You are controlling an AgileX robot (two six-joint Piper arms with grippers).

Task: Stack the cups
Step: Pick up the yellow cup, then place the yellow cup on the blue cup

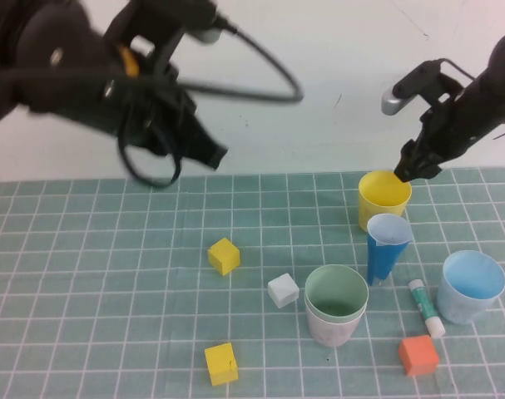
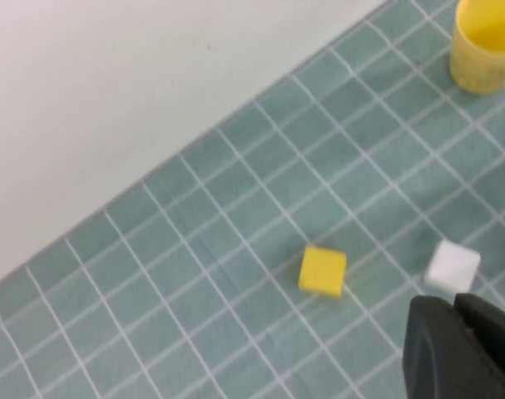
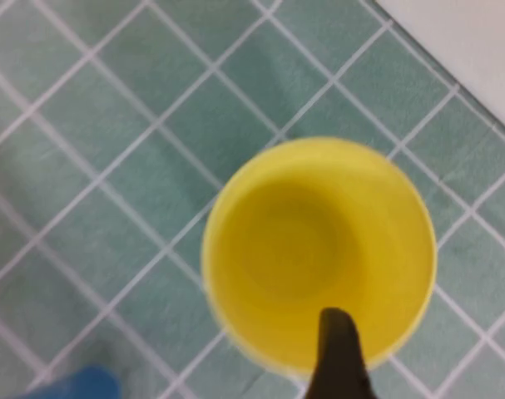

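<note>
Our right gripper (image 1: 406,172) hovers at the yellow cup's (image 1: 383,198) far rim; whether its fingers stand apart we cannot tell. Our left gripper (image 1: 212,155), fingers together, hangs raised over the mat's (image 1: 86,274) far left. The green cup (image 1: 336,296) sits nested in the pink cup (image 1: 329,329); the blue cup (image 1: 470,286) stands alone on the right. We read no writing anywhere.
</note>
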